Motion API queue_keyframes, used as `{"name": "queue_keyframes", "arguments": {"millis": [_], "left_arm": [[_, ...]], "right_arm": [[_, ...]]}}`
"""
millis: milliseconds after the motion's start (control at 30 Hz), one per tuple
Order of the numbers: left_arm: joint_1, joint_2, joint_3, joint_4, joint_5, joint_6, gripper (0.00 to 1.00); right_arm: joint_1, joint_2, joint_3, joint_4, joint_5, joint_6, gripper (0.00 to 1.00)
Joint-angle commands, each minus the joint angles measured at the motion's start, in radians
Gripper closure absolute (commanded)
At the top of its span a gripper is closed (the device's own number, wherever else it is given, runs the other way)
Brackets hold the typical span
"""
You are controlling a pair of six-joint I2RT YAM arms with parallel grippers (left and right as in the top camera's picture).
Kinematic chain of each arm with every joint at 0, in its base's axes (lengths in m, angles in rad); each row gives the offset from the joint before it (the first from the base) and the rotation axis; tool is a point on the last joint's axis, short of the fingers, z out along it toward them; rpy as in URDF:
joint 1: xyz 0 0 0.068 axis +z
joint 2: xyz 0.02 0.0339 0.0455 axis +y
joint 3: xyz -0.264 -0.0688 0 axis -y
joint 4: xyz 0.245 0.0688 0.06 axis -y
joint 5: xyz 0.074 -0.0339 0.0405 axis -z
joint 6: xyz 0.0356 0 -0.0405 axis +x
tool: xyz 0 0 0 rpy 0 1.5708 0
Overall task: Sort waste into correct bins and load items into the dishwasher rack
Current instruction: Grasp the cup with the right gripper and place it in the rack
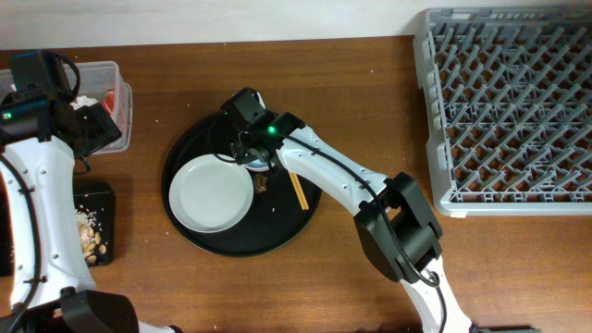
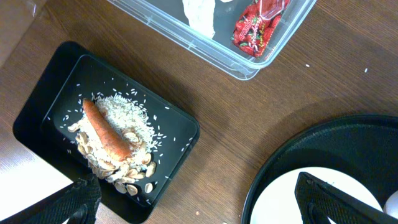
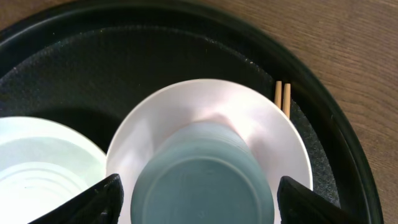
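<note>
A small light-blue cup (image 3: 202,171) stands upside down on a small white bowl (image 3: 267,127) on the round black tray (image 1: 199,139). My right gripper (image 3: 199,202) is open, one finger on each side of the cup with gaps showing. The white plate (image 1: 211,192) lies beside it on the tray and also shows in the right wrist view (image 3: 37,168). The chopsticks (image 1: 298,190) lie at the tray's right. A dark brown bit (image 1: 263,185) lies by the plate. My left gripper (image 2: 199,208) is open and empty above the wood between the black bin (image 2: 180,127) and the tray.
The black bin holds rice scraps (image 2: 127,112) and the carrot (image 2: 106,130). The clear tub (image 2: 236,62) holds white tissue (image 2: 200,12) and the red wrapper (image 2: 252,28). The grey dishwasher rack (image 1: 509,102) stands at the far right.
</note>
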Motion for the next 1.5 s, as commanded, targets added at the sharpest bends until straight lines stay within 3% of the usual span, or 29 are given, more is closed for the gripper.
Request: {"name": "queue_keyframes", "arguments": {"millis": [0,133,267,400,600,733,800,1067,1200,1333,1400,1467], "left_arm": [[-0.001,0.001,-0.007,-0.001,-0.007,-0.01,0.01],[-0.001,0.001,-0.007,-0.002,-0.007,-0.01,0.01],[-0.001,0.001,-0.007,-0.002,-0.007,-0.009,0.01],[-0.001,0.001,-0.007,-0.002,-0.007,-0.01,0.01],[-0.001,0.001,-0.007,-0.002,-0.007,-0.01,0.01],[-0.001,0.001,-0.007,-0.002,-0.007,-0.01,0.01],[-0.001,0.001,-0.007,-0.002,-0.007,-0.01,0.01],[-0.001,0.001,-0.007,-0.001,-0.007,-0.01,0.01],[-0.001,0.001,-0.007,-0.002,-0.007,-0.01,0.01],[-0.001,0.001,-0.007,-0.002,-0.007,-0.01,0.01],[-0.001,0.001,-0.007,-0.002,-0.007,-0.01,0.01],[-0.001,0.001,-0.007,-0.002,-0.007,-0.01,0.01]], "right_arm": [[-0.003,0.017,0.019,-0.005,0.002,0.015,0.21],[-0.002,0.018,0.019,-0.016,-0.012,0.019,0.24],[-0.002,0.018,0.019,-0.016,-0.035,0.028,0.38],[-0.009,-0.001,0.068,-0.043,-0.034,0.033,0.38],[-0.137,-0.113,0.307,-0.238,-0.029,0.029,0.39],[-0.4,-0.169,0.549,-0.493,-0.027,-0.002,0.39],[-0.608,-0.175,0.636,-0.608,-0.027,-0.014,0.39],[-1.231,-0.117,0.629,-0.676,-0.035,-0.103,0.4],[-1.349,-0.061,0.616,-0.679,-0.035,-0.103,0.39],[-1.368,-0.033,0.607,-0.682,-0.039,-0.129,0.38],[-1.362,-0.028,0.607,-0.687,-0.039,-0.129,0.17],[-1.355,-0.028,0.607,-0.698,-0.039,-0.129,0.13]]}}
